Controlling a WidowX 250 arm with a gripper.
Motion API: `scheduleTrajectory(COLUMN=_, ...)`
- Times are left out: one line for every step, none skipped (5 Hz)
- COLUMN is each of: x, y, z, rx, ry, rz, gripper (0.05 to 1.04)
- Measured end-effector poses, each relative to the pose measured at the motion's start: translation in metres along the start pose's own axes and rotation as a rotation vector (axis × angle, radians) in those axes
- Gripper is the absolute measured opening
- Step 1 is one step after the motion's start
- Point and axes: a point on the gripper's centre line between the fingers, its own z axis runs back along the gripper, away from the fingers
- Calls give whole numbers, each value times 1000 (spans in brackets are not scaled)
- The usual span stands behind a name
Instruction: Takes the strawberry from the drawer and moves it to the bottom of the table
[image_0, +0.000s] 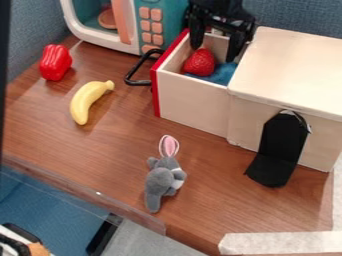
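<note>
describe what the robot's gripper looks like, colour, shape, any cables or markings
The gripper is black all over, with two long, narrow fingers below a wider, angular body. I can't make out any cables or markings on it.

Table (113, 160): grained wood, smooth, lightly shiny
Box (287, 52): pale wood, smooth, matt
Strawberry (200, 63): glossy, dimpled, plastic-looking
Pepper (55, 62): glossy, smooth, plastic-looking
Banana (85, 102): smooth, softly shiny, plastic-looking
Rabbit (159, 181): fuzzy plush cloth, matt
Far partition (294, 17): woven cloth, rough, matt
Near right tape (280, 243): papery, matt, rough
</note>
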Motion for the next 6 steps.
scheduleTrajectory(x=0, y=12, z=-2, rx=27, ry=-2, rz=18, gripper=999)
scheduleTrajectory(x=-6, y=13, z=-13, rx=39, ry=16, rz=10, gripper=1000)
scheduleTrajectory(x=-16, y=17, z=-26, rx=47, ry=47, rz=9, gripper=999)
scheduleTrajectory(x=-19, y=19, z=-33, rx=62, ry=47, rz=3, gripper=949)
scheduleTrajectory(x=-20, y=19, z=-33, rx=39, ry=37, rz=-1, gripper=757)
scheduleTrajectory(x=-22, y=22, z=-27, rx=1, ry=40, rz=28, gripper=756)
